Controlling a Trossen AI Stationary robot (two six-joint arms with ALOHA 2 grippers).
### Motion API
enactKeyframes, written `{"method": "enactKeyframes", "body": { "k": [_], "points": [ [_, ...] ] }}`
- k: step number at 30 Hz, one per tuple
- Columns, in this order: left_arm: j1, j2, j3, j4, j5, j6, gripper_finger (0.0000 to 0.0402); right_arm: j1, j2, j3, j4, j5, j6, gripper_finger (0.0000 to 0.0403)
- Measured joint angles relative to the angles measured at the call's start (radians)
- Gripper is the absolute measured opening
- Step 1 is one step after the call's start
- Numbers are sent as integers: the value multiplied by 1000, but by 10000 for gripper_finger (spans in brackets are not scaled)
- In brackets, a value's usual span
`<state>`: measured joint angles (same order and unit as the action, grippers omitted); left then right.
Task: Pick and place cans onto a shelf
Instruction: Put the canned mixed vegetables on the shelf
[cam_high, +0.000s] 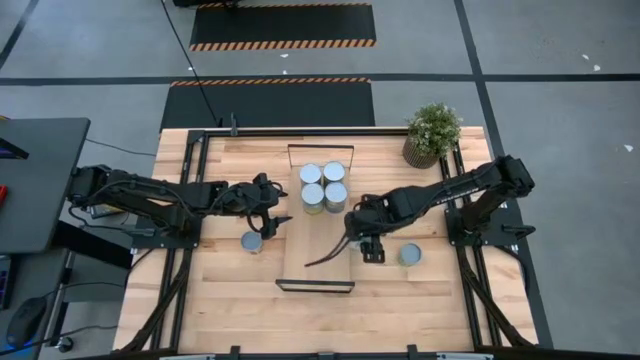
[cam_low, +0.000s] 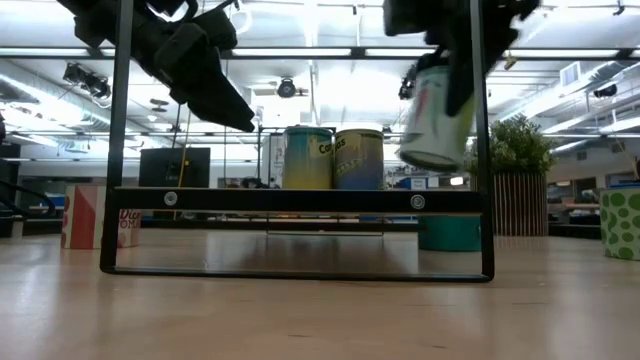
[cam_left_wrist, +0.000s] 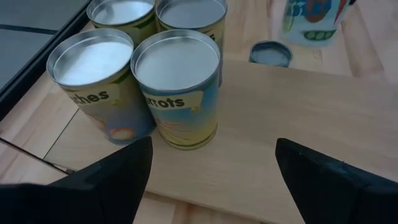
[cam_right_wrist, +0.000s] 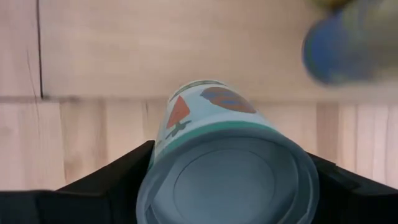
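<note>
So there's a big wooden table (cam_high: 220, 300) with the shelf (cam_high: 318, 262) lying down its middle, a light board with thin black frame ends. A potted plant (cam_high: 432, 134) sits at the far right corner of the table. Both dark arms reach in toward the shelf from either side. The right gripper (cam_low: 447, 62) is clamped on a can (cam_low: 436, 118), holding it up in the air, tilted, just off the right edge of the shelf, clear of the tabletop. The left gripper (cam_high: 274, 222) hangs at the shelf's left edge with its fingers (cam_left_wrist: 115, 180) spread wide and nothing between them, pointing at the cans already placed. Four cans (cam_high: 322, 186) stand upright in a tight two-by-two cluster at the far end of the shelf, touching each other. Three more are still down on the table: one can (cam_high: 252, 241) just left of the shelf near the left gripper, another (cam_high: 410, 254) to the right, near the right gripper, and a third by the shelf's right edge.
</note>
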<state>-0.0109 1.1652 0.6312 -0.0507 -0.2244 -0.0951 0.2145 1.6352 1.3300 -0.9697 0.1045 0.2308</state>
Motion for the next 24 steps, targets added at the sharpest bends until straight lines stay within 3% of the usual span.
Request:
{"method": "enactKeyframes", "body": {
  "k": [8,19,24],
  "points": [
    [0,0,0,7,-11,1,345,-26,17,2,140,-50,-78,314],
    [0,0,0,17,-11,2,345,-34,178,165,36,-52,-137,314],
    [0,0,0,14,-11,2,345,-55,198,179,23,-58,-134,314]
  ]
}}
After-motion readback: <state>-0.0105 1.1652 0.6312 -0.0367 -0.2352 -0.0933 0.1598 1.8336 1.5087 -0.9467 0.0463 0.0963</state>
